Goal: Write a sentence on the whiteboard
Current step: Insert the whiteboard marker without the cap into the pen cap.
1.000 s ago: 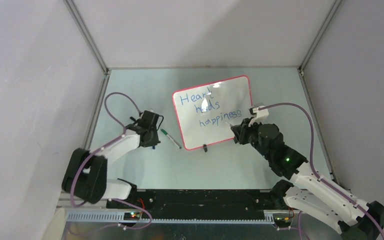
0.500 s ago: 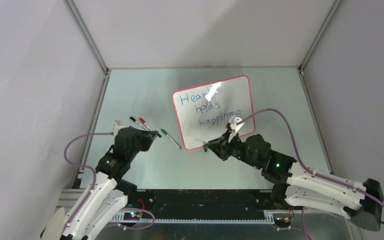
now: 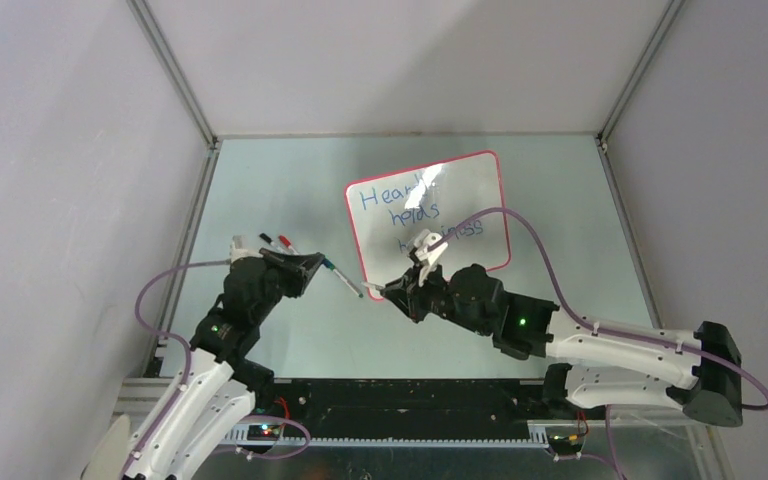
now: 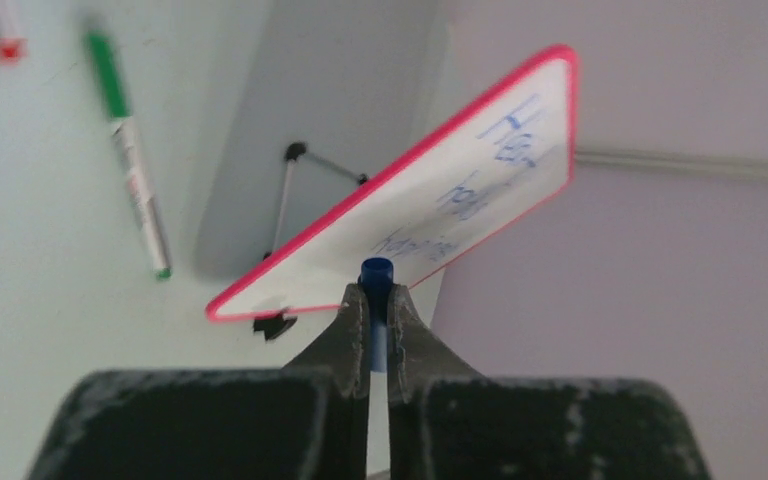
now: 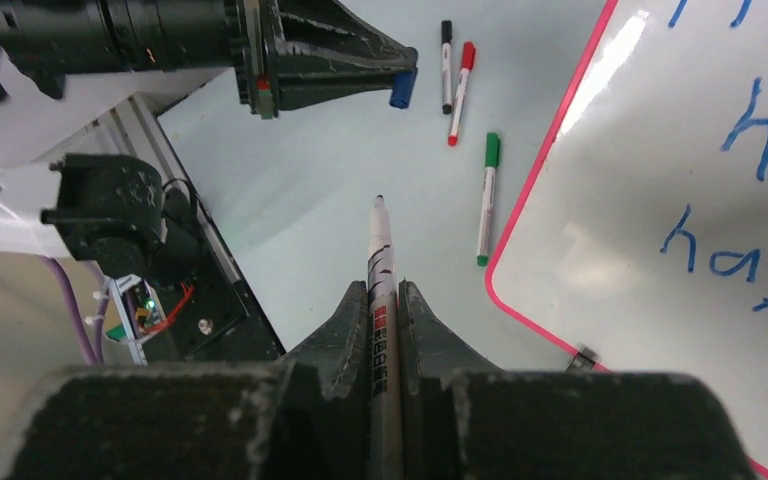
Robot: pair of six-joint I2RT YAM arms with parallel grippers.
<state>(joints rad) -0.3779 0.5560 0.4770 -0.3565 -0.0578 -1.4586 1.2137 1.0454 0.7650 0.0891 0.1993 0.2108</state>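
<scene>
Jaws on both arms grip something: the left jaws pinch a blue cap, the right jaws a white marker by its barrel, tip outward. Beyond them the whiteboard stands tilted on the bench, carrying the blue sentence. A green pen lies beside its left edge.

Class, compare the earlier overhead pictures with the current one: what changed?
The right jaws, shut on the uncapped marker, left the whiteboard and swung left toward the left jaws, which hold the blue cap. The left arm re-posed. Whiteboard, sentence and green pen stayed put.
</scene>
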